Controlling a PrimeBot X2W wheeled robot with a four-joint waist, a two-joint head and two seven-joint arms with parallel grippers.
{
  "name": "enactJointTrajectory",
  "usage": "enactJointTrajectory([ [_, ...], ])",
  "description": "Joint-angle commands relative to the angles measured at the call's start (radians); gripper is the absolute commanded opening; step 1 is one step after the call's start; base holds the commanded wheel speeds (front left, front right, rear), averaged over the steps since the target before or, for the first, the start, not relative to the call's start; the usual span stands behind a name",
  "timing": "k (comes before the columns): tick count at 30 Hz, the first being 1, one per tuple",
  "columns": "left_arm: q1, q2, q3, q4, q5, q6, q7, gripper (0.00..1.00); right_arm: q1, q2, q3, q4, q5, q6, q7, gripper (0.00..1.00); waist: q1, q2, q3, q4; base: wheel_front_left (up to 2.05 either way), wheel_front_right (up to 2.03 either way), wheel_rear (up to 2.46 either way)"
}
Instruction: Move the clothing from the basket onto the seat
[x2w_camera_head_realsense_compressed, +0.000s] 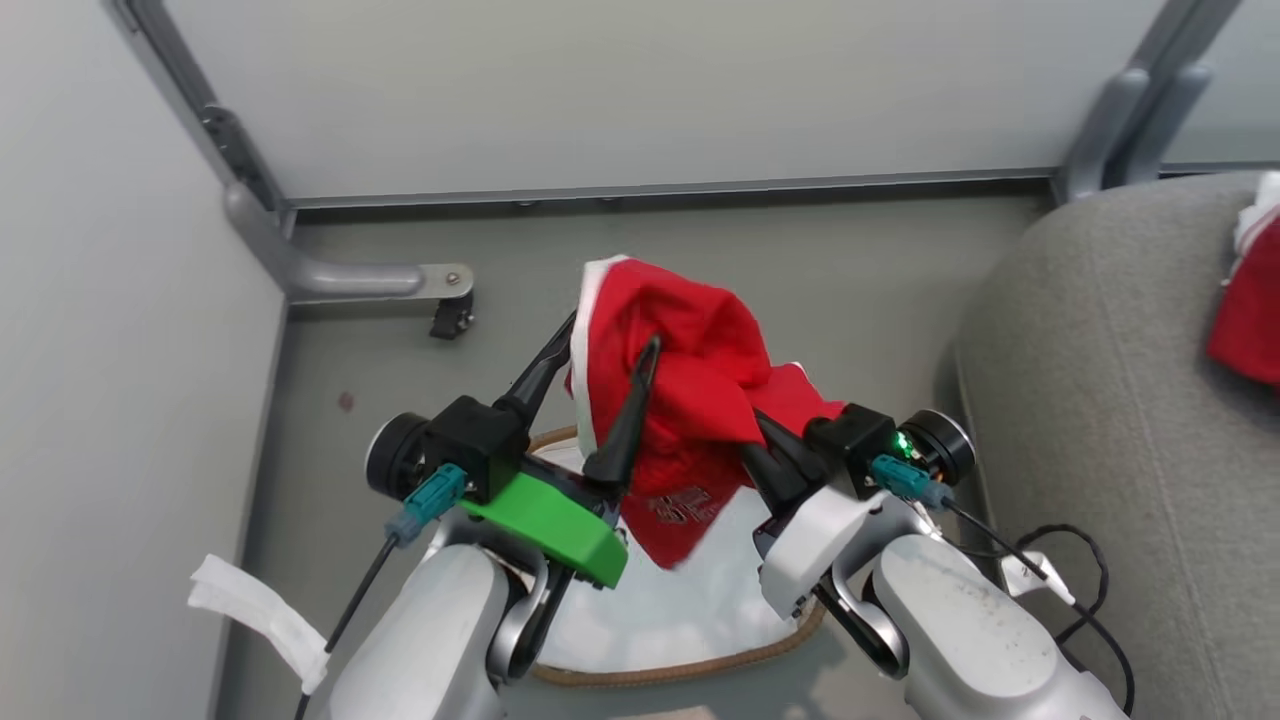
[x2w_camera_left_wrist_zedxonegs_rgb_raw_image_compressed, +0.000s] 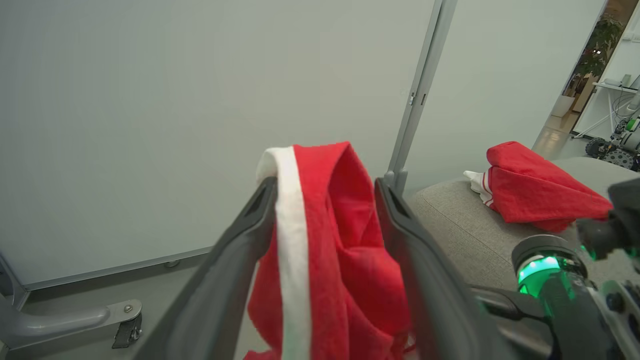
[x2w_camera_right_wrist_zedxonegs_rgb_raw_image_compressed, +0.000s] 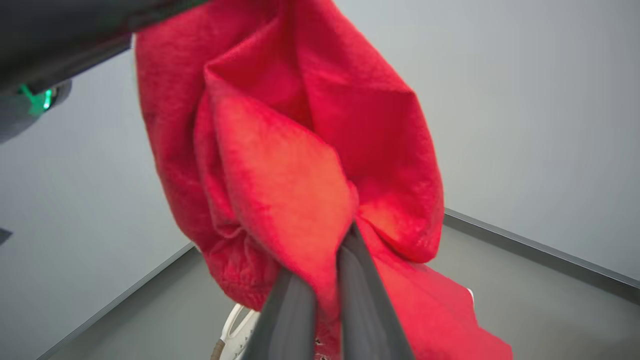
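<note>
Left end effector (x2w_camera_head_realsense_compressed: 612, 345): fingers apart, garment (x2w_camera_head_realsense_compressed: 700, 340) between them, above the basket (x2w_camera_head_realsense_compressed: 690, 668). Right end effector (x2w_camera_head_realsense_compressed: 762, 432), at the garment's 4 o'clock, clamps it.

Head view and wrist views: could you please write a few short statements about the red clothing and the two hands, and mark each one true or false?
1. The right hand pinches the red garment. True.
2. The red garment lies wholly inside the basket. False: it is held up above the basket.
3. A second red garment lies on the grey seat. True.
4. The fingers of the left hand are pressed together. False: they stand apart, with red cloth between them.
</note>
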Motion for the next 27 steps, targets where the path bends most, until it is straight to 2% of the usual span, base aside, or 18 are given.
enactJointTrajectory([
  [1, 0.015, 0.012, 0.012, 0.011, 0.015, -0.003, 0.000, 1.00, 0.021, -0.004, -0.005, -0.023, 0.001, -0.001, -0.002, 0.00, 0.0000, 0.0000, 0.000, -0.071, 0.00, 0.00, 0.00],
  [18, 0.053, 0.073, 0.071, 0.047, 0.058, -0.003, 0.000, 1.00, 0.151, -0.002, -0.121, -0.268, 0.013, -0.001, -0.002, 0.00, 0.0000, 0.0000, 0.064, -0.510, 0.00, 0.00, 0.00],
  [25, 0.062, 0.088, 0.082, 0.047, 0.072, -0.003, 0.000, 1.00, 0.189, -0.002, -0.157, -0.328, 0.010, -0.001, -0.002, 0.00, 0.0000, 0.0000, 0.077, -0.644, 0.00, 0.00, 0.00],
  [27, 0.052, 0.085, 0.064, 0.051, 0.076, -0.003, 0.000, 1.00, 0.200, -0.002, -0.189, -0.349, -0.006, -0.001, -0.002, 0.00, 0.0000, 0.0000, 0.084, -0.652, 0.00, 0.00, 0.00],
])
